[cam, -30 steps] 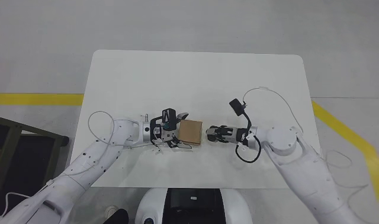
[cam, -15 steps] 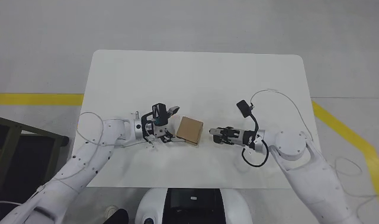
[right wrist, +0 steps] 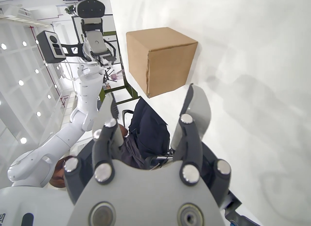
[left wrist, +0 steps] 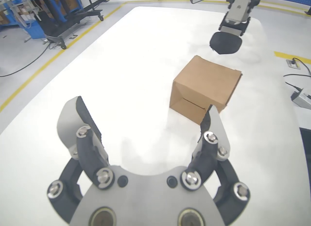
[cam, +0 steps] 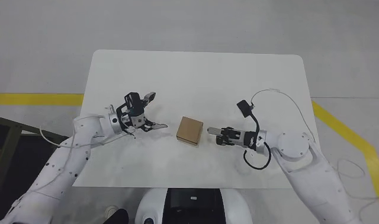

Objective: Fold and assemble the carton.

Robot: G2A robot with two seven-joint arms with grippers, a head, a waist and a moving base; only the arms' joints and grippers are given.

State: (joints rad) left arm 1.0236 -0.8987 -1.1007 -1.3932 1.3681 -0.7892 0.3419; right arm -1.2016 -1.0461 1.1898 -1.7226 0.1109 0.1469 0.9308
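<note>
**Carton on the bench, both arms standing off.** The carton [cam: 190,131] sits near the middle of the bench [cam: 237,76], already squared into a box. It rests flat and neither arm holds it. In my left wrist view, the face toward my left end effector [cam: 153,111] stands open, and the inner walls and a fold line low inside can be seen. In my right wrist view, the side toward my right end effector [cam: 211,131] looks closed, with a seam running down one corner.

**End effectors.** My left fingers are spread wide and empty, well apart from the carton. My right fingers are also parted and empty. They lie just beside the carton's closed wall and I cannot see any contact.

**Step in hand (judgement).** The open mouth probably has to be closed next. The box is light and unanchored, so a push from one side would likely slide it across the smooth bench.

- I would first set my right end effector against the closed wall as a backstop.
- I would then bring the left one in low and square to the mouth.
- Pressing along a flap's crease rather than at its free corner should fold it cleanly without buckling the board.
- A slow approach matters, because a fingertip entering the cavity at an angle could catch the inner edge and twist the carton out of line.

I cannot tell from here how many flaps are left loose.
</note>
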